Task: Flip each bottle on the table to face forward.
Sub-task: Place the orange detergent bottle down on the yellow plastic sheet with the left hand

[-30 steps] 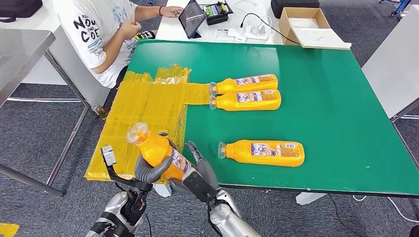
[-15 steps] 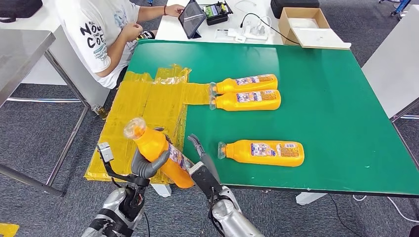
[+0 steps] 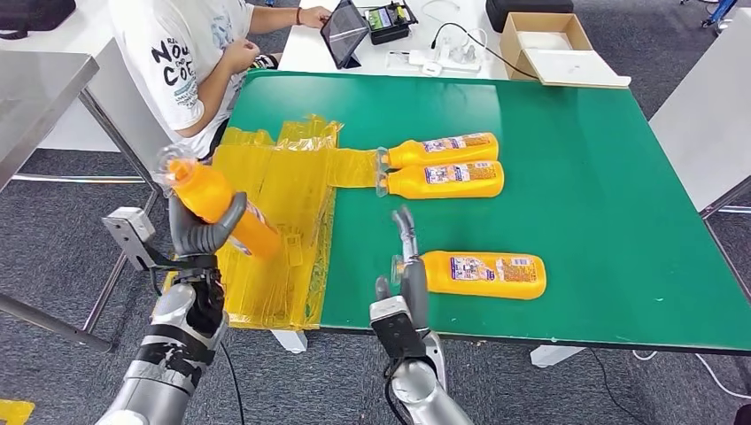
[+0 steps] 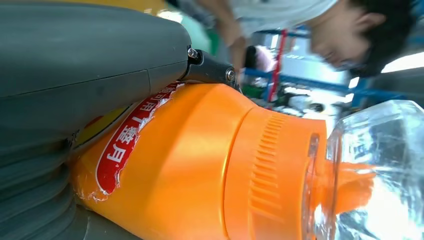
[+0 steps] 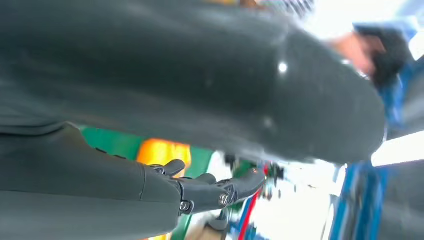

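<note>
My left hand (image 3: 202, 232) grips an orange bottle (image 3: 215, 204) with a clear cap, lifted and tilted over the yellow sheet at the table's left edge. The same bottle (image 4: 200, 170) is seen close up in the left wrist view, with its red label against my left hand (image 4: 75, 90). My right hand (image 3: 407, 266) is open, fingers pointing up, over the cap and neck of another orange bottle (image 3: 483, 274) lying near the front edge. Two more orange bottles (image 3: 443, 149) (image 3: 447, 180) lie side by side farther back. The right hand (image 5: 200, 192) has its dark fingers extended in its wrist view.
A yellow plastic sheet (image 3: 283, 190) covers the left part of the green table (image 3: 602, 177) and hangs over its edge. A person in a white shirt (image 3: 190, 53) sits at the far left corner by a tablet (image 3: 344, 31). A cardboard box (image 3: 545, 44) stands behind.
My left hand has carried the gripped bottle up and to the left, away from the front edge. My right hand has moved away from it and swung right, toward the near lying bottle.
</note>
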You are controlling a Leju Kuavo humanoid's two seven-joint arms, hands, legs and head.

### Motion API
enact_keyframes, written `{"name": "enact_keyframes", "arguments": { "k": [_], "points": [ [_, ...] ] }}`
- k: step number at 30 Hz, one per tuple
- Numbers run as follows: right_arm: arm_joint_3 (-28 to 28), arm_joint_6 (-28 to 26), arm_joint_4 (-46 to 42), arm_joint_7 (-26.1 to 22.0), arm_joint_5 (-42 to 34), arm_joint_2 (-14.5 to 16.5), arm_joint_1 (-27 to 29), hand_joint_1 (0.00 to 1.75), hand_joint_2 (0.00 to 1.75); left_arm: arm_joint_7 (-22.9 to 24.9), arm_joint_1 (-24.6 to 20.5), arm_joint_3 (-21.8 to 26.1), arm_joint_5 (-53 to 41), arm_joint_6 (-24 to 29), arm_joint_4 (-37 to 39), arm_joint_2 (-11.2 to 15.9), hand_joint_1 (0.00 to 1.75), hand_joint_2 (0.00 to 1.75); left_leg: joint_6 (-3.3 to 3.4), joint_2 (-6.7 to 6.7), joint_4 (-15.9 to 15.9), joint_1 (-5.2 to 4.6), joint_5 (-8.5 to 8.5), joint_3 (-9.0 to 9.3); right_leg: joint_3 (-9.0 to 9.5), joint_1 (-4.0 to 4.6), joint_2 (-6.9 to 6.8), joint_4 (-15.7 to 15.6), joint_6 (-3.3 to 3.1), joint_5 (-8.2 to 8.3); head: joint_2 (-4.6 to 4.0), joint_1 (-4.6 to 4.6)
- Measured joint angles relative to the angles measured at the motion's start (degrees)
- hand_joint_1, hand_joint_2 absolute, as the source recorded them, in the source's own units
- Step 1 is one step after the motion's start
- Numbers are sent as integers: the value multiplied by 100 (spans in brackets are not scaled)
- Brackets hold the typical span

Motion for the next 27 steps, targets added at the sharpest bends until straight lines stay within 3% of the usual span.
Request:
{"name": "enact_keyframes", "arguments": {
  "k": [9,15,17,20,23,25,27],
  "points": [
    [67,-654,-1364,0,-686,-232,331,0,0,-19,-162,150,-195,483,-503,-44,175,175,0,0,0,-2,-1,0,0,-1,0,-2,0,0,0,-1],
    [28,-708,-2045,0,-669,-294,496,0,0,-7,-173,118,-641,791,-598,-112,175,175,0,2,0,-1,-1,2,-2,0,1,-1,0,0,0,0],
    [17,-709,-2184,0,-704,-298,524,0,0,-26,-194,57,-1160,1109,-570,-116,175,175,0,1,0,-1,-1,1,-2,0,1,-2,0,0,0,-1],
    [22,-709,-2297,0,-762,-298,513,0,0,-28,-339,-125,-2660,1892,-287,-108,175,175,0,0,0,-1,-1,0,0,-1,0,-1,0,0,0,0],
    [78,-707,-2326,0,-784,-297,448,0,0,87,-589,-312,-4325,2514,285,-54,175,175,0,0,0,-1,-1,1,3,-1,0,-1,0,1,0,-1],
    [132,-698,-2327,0,-794,-297,388,0,0,337,-784,-431,-5228,2650,773,19,175,175,0,2,0,-1,0,2,2,-1,1,-1,1,2,0,-1],
    [168,-667,-2318,0,-809,-298,332,0,87,609,-1004,-549,-5936,2627,1327,110,175,175,0,2,0,-1,1,3,2,0,1,0,0,2,0,-1]
  ]
}}
